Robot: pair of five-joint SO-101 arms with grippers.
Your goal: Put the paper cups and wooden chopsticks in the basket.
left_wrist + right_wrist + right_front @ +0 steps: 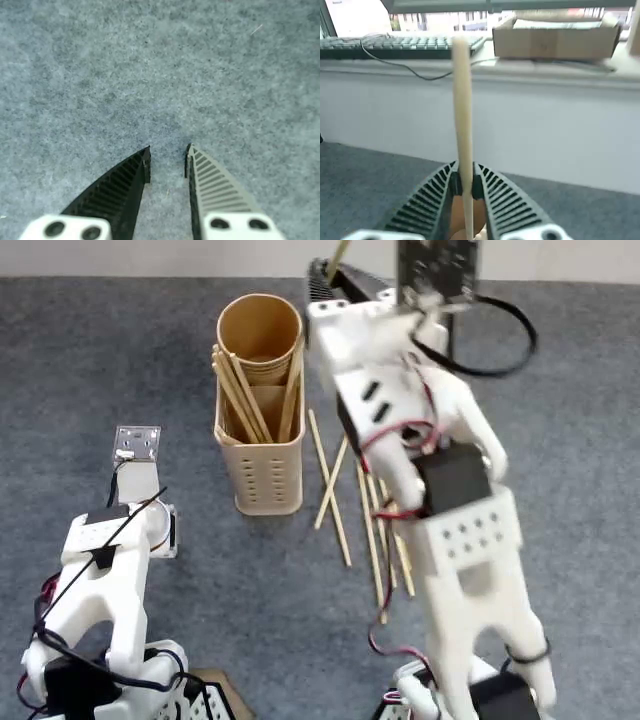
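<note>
We see a long, pale wooden chopstick standing up mid-frame, pinched between the fingers of our right gripper. Our left gripper is open a little, holding nothing.

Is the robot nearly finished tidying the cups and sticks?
Partly. The paper cups and several chopsticks already stand in the basket. The right gripper is shut on one chopstick. A handful of loose chopsticks are left on the table beside the basket.

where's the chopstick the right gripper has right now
The chopstick stands upright, pinched in the right gripper; in the high view it is raised beyond and to the right of the basket.
</note>
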